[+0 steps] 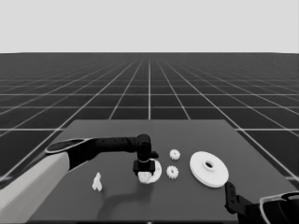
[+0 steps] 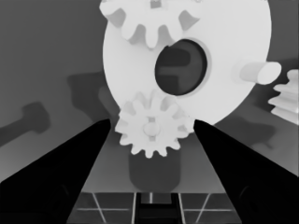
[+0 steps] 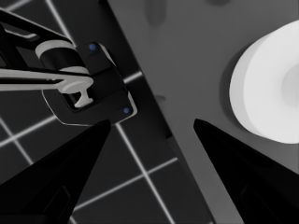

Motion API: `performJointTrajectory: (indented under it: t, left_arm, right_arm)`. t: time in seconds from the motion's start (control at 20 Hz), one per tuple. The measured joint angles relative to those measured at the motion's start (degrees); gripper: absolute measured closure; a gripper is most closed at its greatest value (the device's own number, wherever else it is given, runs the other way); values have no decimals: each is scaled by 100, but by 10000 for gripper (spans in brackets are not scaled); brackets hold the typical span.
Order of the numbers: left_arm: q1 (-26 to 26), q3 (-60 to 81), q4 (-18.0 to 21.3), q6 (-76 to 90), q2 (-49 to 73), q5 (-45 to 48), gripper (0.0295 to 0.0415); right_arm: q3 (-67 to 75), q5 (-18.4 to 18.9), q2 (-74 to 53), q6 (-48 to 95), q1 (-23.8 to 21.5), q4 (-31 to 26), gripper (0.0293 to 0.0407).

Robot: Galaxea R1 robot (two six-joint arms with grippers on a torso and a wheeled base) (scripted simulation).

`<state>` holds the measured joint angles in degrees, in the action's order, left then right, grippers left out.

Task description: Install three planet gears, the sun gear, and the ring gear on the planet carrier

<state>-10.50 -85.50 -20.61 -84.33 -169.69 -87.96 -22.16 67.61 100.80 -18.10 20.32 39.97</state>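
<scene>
Widest of all, the dark flat table (image 1: pixel 117 135), carrying every white part.

Next, the left arm (image 1: pixel 70 154), pale grey then black, reaching in from the left to the table's middle. At its end, the left gripper (image 1: pixel 144 174), pointing down over the near-left rim of the smaller round part. Fingers spread wide in the left wrist view, one on each side of a small gear, with slim gaps and no squeeze to be seen.

Parked at the lower right corner, the right arm (image 1: pixel 275 210), with the right gripper (image 1: pixel 229 189) over the table's near right end. Fingers likewise wide apart and holding nothing, the right gripper (image 3: pixel 152 122) above the table's edge.

Then the larger round part (image 1: pixel 208 173), a thick white disc with a raised hub and centre hole, flat on the table right of centre, well clear of the left gripper (image 2: pixel 152 122) and close to the parked right one; large at the side of the right wrist view (image 3: pixel 266 88).

Smaller still, the smaller round part (image 1: pixel 156 169), a flat white disc with a dark centre hole (image 2: pixel 233 37), under the left gripper.

On that disc: one white toothed gear (image 2: pixel 152 128) at the rim between the spread fingers, a second gear (image 2: pixel 149 21) across the hole from it, and one bare white peg (image 2: pixel 259 73).

Loose on the table between the two discs, two more white toothed gears, the farther gear (image 1: pixel 174 154) and the nearer gear (image 1: pixel 172 171).

Last, a thin white piece (image 1: pixel 97 182), alone left of the gripper.
</scene>
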Motion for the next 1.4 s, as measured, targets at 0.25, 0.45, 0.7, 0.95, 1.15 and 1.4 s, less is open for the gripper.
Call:
performJointTrajectory:
  t: [0.25, 0.45, 0.7, 0.95, 1.15, 1.4]
  left_arm:
    - [0, -1, -1, 0, 0, 0, 326]
    - [2040, 869, 2033, -654, 157, -228, 326]
    - [2330, 769, 2319, -574, 136, -201, 326]
    - [2915, 5466, 531, 8583, 5902, 4297, 317]
    - [2997, 6076, 314, 10220, 6801, 4846, 326]
    - [3009, 6150, 286, 10428, 6907, 4915, 326]
  right_arm:
    - [0, 0, 0, 0, 0, 0, 315]
    - [0, 0, 0, 0, 0, 0, 315]
    - [0, 0, 0, 0, 0, 0, 315]
    - [0, 0, 0, 0, 0, 0, 315]
    - [0, 0, 0, 0, 0, 0, 315]
    - [-3038, 2449, 4354, -5665, -3279, -3719, 310]
